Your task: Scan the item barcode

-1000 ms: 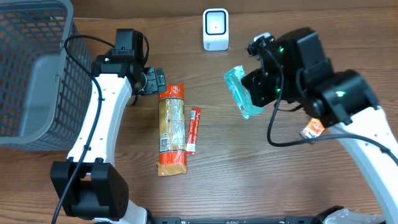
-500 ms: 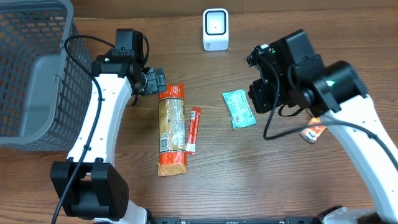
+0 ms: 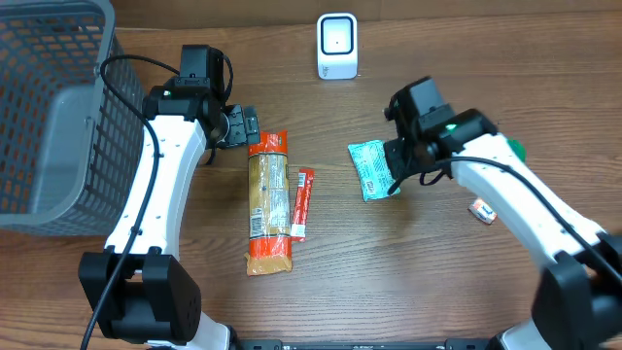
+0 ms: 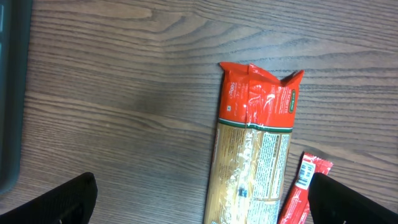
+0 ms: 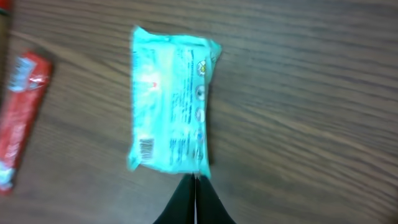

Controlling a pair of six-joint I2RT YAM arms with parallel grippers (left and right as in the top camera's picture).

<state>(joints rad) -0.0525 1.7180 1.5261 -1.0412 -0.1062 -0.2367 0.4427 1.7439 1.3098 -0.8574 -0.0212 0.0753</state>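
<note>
Fingertips of your right claw [image 5: 195, 186] were pressed together on the near edge of the teal packet [image 5: 173, 106]. That packet lay flat on the worktop [image 5: 311, 93] with its barcode [image 5: 146, 149] facing up. From overhead, it sat on the near side of the white scanner [image 3: 337, 46], slightly to the right and well apart from it. A small orange packet [image 3: 483, 210] lay further right, beside your right arm. Your left claw [image 4: 208, 205] stood wide apart and held nothing; the red top end of a long pasta pack [image 4: 255, 155] showed between its fingers. A red stick sachet [image 4: 301, 193] lay just beside the pack's right side. A grey mesh basket [image 3: 49, 107] stood at the worktop's far left.
</note>
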